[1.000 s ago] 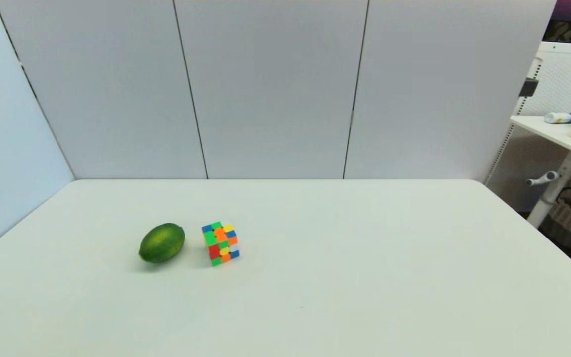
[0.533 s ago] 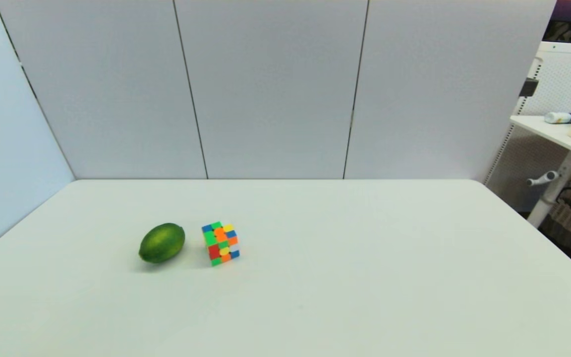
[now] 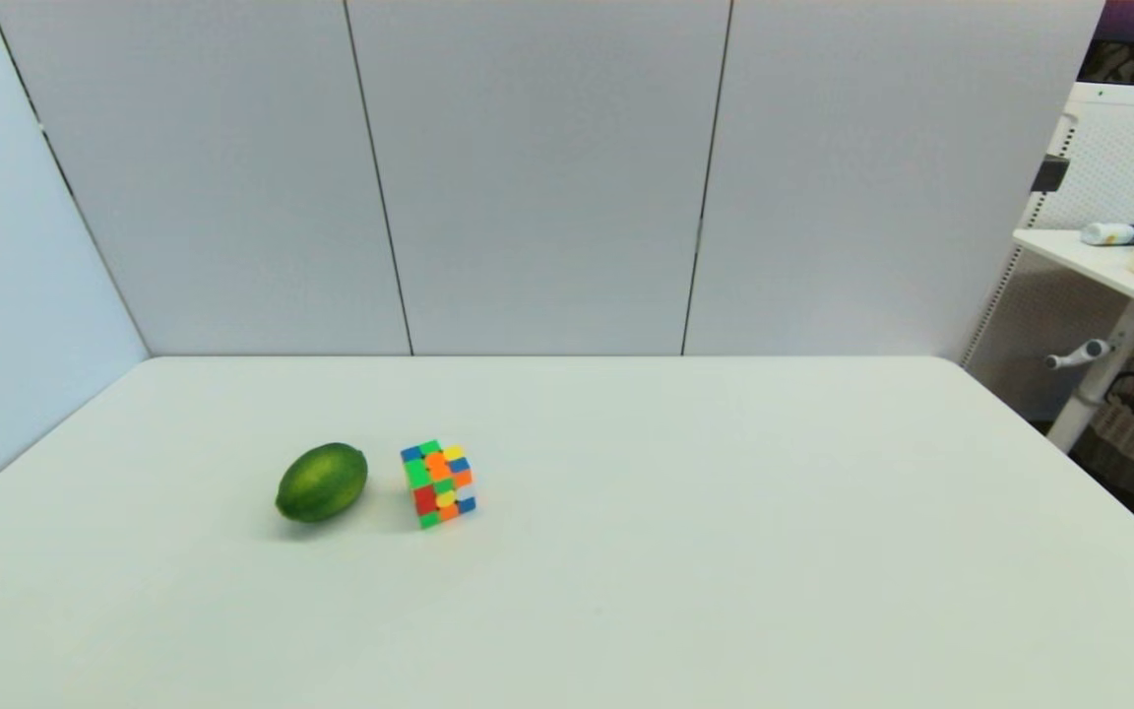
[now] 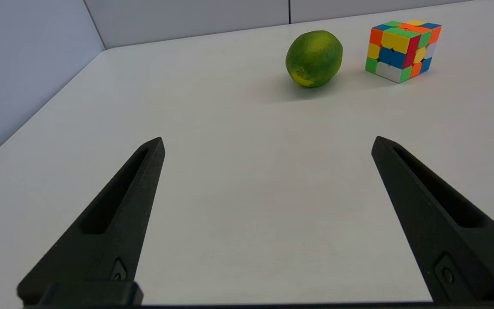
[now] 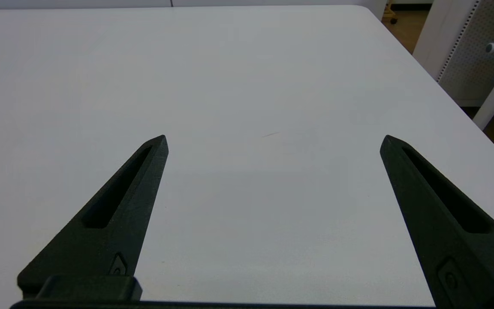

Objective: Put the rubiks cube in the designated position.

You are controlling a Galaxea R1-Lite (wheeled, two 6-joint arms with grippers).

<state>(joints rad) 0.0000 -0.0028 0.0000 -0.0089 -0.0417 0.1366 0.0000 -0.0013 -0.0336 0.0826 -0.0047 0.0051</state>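
Note:
The rubiks cube, a small scrambled block of bright colours, rests on the white table left of centre in the head view. No mark on the bare tabletop shows the designated position. Neither arm appears in the head view. My left gripper is open over empty table, well short of the cube, which lies ahead of its fingers and off to one side. My right gripper is open too, with only bare table between its fingers; the cube is out of the right wrist view.
A green lime lies just left of the cube, a small gap apart. Grey panels wall the table's far and left edges. Past the right table edge stand a desk leg and shelf.

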